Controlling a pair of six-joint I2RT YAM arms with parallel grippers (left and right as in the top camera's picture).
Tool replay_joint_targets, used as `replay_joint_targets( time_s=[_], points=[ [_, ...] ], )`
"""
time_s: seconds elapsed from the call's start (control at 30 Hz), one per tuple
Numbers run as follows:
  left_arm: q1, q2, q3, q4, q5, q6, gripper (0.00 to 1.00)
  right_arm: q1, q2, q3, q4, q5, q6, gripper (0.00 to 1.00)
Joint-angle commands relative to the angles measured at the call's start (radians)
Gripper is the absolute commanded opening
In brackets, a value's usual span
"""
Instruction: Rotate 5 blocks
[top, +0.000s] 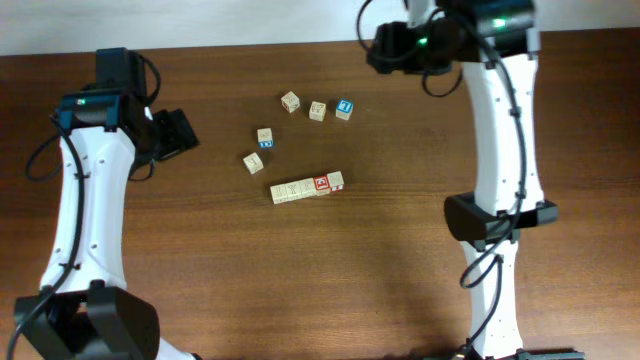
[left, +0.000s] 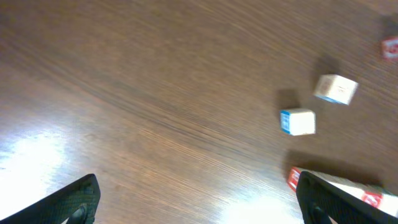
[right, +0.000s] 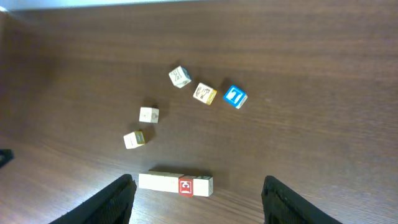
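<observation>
Five pale blocks lie end to end in a short row at mid-table, and one of them has a red-and-white top. The right wrist view shows the same row far below my open right gripper, which hangs high at the back of the table. Out to the left, my left gripper is open and holds nothing. In the left wrist view its fingers stand wide apart well above bare wood, and one end of the row shows partly behind the right finger.
Loose cubes lie behind the row: a bright blue-faced one, two pale ones, a tan one with a blue side and another pale one. The table's far edge meets a white wall.
</observation>
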Motion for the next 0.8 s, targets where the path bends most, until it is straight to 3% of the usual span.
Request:
replay_joint_targets(
  time_s=[0.0, 0.23, 0.57, 0.77],
  points=[
    [-0.027, -0.064, -0.004, -0.003, 0.069, 0.019, 0.99, -0.048, -0.122, -0.005, -0.006, -0.040, -0.032, 0.66],
    [-0.034, -0.064, -0.004, -0.003, 0.077, 0.019, 0.99, -0.147, -0.210, -0.098, -0.006, -0.026, -0.062, 0.66],
    [-0.034, -0.064, -0.004, -0.003, 0.085, 0.014, 0.99, -0.201, -0.229, -0.494, -0.006, 0.061, -0.096, 0.67],
    [-0.034, -0.064, -0.004, -0.003, 0.086, 0.014, 0.99, -0.201, -0.226, -0.635, 0.016, 0.091, -0.111, 0.69]
  ],
)
